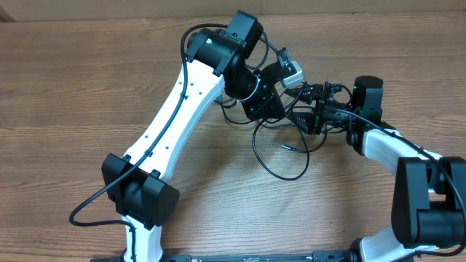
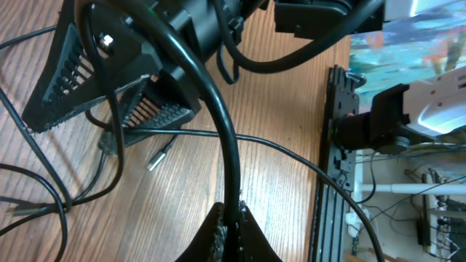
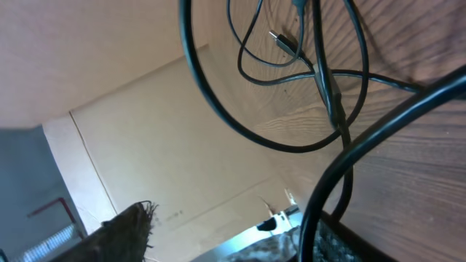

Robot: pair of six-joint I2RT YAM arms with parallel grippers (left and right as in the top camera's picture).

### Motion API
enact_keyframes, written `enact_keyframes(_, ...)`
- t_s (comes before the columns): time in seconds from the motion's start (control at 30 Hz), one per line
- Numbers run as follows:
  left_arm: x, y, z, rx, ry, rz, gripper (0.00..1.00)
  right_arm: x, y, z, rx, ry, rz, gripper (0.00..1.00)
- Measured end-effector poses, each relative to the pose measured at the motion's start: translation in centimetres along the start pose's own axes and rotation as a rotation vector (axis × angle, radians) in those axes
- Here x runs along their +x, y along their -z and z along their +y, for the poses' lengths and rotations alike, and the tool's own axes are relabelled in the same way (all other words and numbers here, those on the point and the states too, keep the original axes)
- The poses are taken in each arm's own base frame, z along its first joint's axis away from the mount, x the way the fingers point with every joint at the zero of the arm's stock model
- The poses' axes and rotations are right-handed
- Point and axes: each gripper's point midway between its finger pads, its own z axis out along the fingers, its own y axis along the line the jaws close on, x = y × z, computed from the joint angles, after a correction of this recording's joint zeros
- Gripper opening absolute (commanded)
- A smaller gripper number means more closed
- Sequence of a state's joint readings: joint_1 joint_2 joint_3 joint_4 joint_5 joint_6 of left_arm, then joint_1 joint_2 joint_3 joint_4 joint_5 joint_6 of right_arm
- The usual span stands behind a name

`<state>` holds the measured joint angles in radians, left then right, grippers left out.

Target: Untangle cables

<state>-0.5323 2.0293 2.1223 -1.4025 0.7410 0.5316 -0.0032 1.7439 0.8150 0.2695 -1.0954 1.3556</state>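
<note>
A: Go, biggest first. Surface?
B: Wood-grain worktop point(image 1: 87, 80), fills the overhead view. Both arms reach over it from the near edge.
A: Arms?
B: The left arm point(image 1: 175, 109), white link with black joints, slants up and across toward the middle. The right arm point(image 1: 378, 142) comes in from the right side, wrist turned toward the other one. The two wrists sit close together near top centre.
A: Left tool?
B: The left end effector point(image 2: 231, 218) is clenched. In its wrist view the fingertips point(image 2: 215, 240) press together at the bottom edge, and one of the cables point(image 2: 231, 145) rises out from between them. So it is grasping the cables.
A: Right?
B: The right end effector point(image 3: 237, 236) is released. Its fingers point(image 3: 131, 229) stand wide apart at the bottom of its own view. A strand arcs through the gap, with nothing pinching it. The left wrist view also shows those ribbed fingers spread.
A: Where do the cables sit?
B: They are bunched under and between the two wrists. Thin black loops spill from there toward the near side and hang over the worktop. The biggest loop hangs just below the wrists in the overhead view. Strands cross each other, and I can't tell how many cords there are.
A: Smallest?
B: A plug end point(image 1: 286, 147), pale tip, lying on the wood inside that big loop, apart from both tools.
</note>
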Motion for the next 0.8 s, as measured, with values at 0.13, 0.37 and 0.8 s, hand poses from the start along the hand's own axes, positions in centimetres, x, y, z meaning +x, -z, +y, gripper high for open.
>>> enact_keyframes(0.13,0.4,0.0,0.7,-0.040,0.000,0.023,0.04,0.0,0.0,0.0,0.000,0.040,0.001,0.76)
enact_keyframes(0.37,0.5,0.1,1.4,-0.078,-0.008,0.034,0.04,0.1,0.0,0.0,-0.001,0.081,0.004,0.78)
enact_keyframes(0.8,0.0,0.1,2.1,-0.113,-0.023,0.021,0.04,0.1,0.0,0.0,-0.002,0.100,0.005,0.84)
